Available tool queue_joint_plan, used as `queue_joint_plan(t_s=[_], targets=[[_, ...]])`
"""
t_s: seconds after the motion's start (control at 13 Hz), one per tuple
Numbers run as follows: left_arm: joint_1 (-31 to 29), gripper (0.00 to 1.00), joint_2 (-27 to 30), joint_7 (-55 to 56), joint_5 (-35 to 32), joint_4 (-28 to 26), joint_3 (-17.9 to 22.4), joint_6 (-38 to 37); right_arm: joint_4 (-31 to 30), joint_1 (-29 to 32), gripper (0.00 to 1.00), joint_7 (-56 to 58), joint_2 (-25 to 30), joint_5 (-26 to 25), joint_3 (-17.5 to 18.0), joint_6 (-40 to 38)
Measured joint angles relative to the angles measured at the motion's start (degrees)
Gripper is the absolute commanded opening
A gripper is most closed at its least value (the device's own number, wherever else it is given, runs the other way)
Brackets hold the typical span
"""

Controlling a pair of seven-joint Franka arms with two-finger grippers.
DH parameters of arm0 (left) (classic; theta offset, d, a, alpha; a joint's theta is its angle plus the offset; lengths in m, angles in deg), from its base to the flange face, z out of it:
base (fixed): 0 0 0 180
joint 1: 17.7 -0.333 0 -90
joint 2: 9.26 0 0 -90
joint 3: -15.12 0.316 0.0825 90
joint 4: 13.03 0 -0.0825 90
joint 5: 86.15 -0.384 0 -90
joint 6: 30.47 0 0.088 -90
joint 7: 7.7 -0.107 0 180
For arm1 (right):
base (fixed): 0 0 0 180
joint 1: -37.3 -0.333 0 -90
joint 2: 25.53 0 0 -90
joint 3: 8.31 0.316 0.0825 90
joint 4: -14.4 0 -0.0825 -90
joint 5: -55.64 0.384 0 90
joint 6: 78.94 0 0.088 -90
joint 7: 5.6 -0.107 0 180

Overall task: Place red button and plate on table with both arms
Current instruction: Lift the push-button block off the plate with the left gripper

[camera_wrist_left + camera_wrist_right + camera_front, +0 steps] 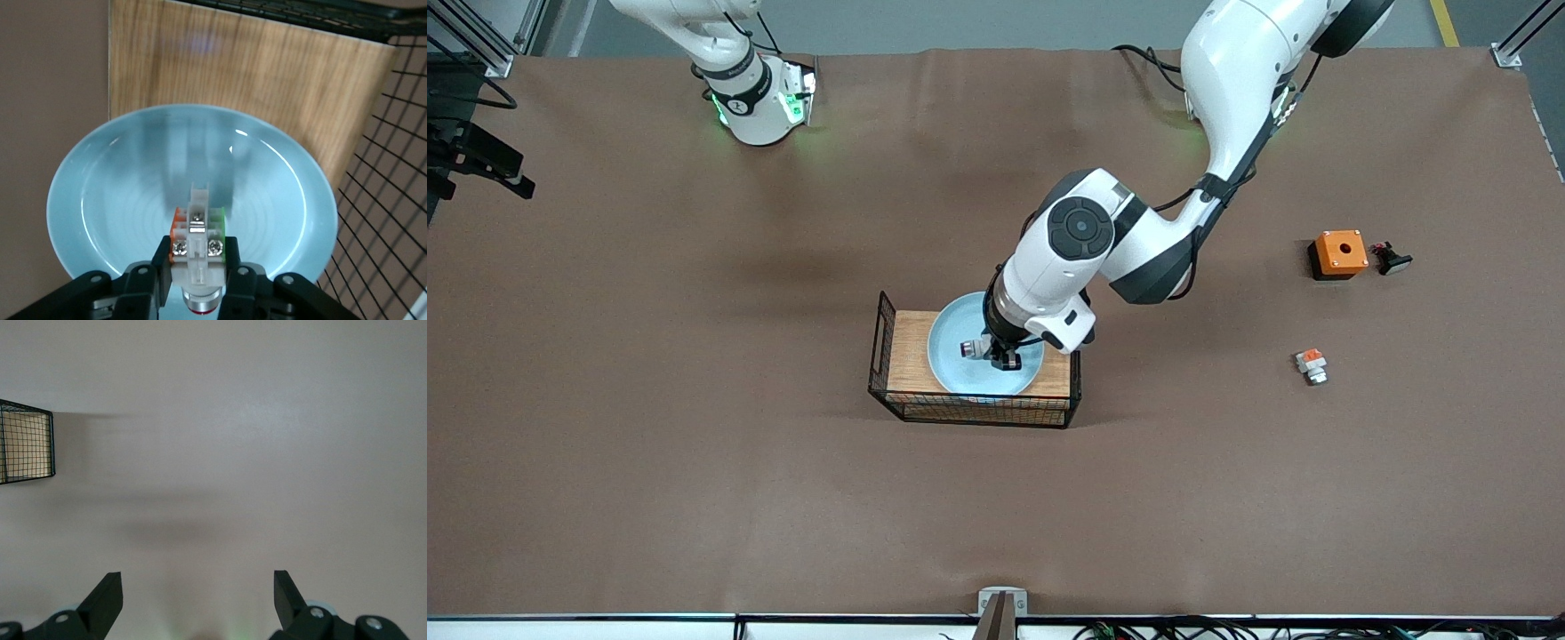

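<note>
Left gripper [195,280] jaws clamped on red button [197,240] over plate [100,173], right gripper [198,600] jaws wide, empty

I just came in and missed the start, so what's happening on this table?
The left hand is shut on the red button, holding it over the pale-blue plate, which sits on the wood-topped wire basket. The right hand is open over bare table, its arm waiting. An orange box and another small button part lie toward the left arm's end.
</note>
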Motion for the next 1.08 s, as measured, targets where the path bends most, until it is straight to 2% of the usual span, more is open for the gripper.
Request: queue_joint_plan(t_s=[0.46, 0.69, 1.08], targets=[[0.3, 0.14, 5.7, 0.0, 0.0, 1.1, -0.4, -3.1, 0.2, 0.0, 1.0, 0.2, -2.0, -0.2, 0.0, 0.7], [0.2, 0.12, 10.0, -3.7, 0.0, 1.1, -0.4, -9.1, 0.3, 0.7, 1.0, 0.2, -4.6, -0.3, -0.1, 2.8], [-1.2, 0.09, 15.6, -17.9, 0.1, 0.9, -0.1, -21.0, 0.4, 1.1, 1.0, 0.5, -10.2, -1.6, -0.1, 4.8]])
